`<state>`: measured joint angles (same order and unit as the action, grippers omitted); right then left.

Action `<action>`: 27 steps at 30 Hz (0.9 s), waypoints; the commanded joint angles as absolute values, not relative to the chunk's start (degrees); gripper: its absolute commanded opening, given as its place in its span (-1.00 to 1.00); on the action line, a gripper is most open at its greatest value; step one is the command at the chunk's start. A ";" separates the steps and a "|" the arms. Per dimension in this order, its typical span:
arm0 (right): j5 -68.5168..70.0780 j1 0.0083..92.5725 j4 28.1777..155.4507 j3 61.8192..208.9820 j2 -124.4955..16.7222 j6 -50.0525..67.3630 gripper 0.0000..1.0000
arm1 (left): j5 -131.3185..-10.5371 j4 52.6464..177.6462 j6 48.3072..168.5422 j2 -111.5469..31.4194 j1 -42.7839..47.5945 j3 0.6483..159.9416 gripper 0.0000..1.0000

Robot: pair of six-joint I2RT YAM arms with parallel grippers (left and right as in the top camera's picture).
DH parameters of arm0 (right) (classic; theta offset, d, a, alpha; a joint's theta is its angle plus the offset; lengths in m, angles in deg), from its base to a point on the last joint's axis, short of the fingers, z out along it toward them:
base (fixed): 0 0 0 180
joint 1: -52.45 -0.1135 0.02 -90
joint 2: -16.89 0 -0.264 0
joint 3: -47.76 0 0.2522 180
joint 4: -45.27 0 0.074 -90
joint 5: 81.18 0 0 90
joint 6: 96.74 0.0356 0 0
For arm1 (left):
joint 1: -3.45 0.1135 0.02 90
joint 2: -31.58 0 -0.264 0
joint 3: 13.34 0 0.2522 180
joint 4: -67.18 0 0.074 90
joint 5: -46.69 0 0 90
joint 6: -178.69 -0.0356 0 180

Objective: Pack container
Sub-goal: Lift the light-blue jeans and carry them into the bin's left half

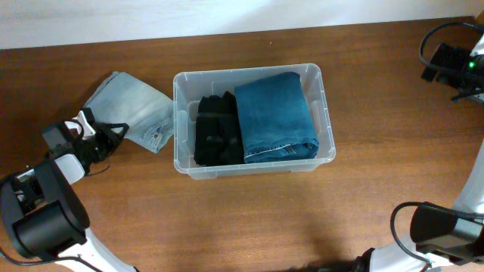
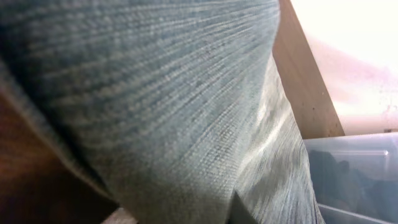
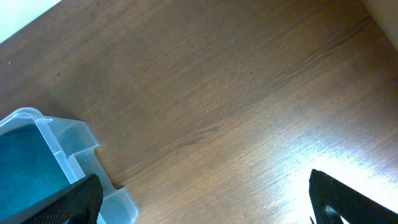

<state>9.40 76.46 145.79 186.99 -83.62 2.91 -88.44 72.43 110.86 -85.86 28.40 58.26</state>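
Note:
The container (image 1: 327, 113) is a clear plastic bin at the table's middle. Inside lie a folded black garment (image 1: 218, 128) on the left and folded blue jeans (image 1: 276, 117) on the right. A light-blue denim garment (image 1: 132, 109) lies on the table left of the bin. My left gripper (image 1: 112, 136) is at its near-left edge; the left wrist view is filled with that fabric (image 2: 168, 106), bunched between the fingers. My right gripper (image 3: 202, 202) is open and empty above bare table, with the container's corner (image 3: 74, 140) at its left.
The wooden table (image 1: 378, 189) runs wide to the right and front of the bin. The right arm (image 1: 454, 64) hangs at the far right edge. A pale wall or floor borders the table's far edge.

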 commanded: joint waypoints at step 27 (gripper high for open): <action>9.25 76.46 146.25 187.41 -83.78 2.54 0.97 | -96.15 84.08 114.42 -43.16 21.28 60.19 -0.99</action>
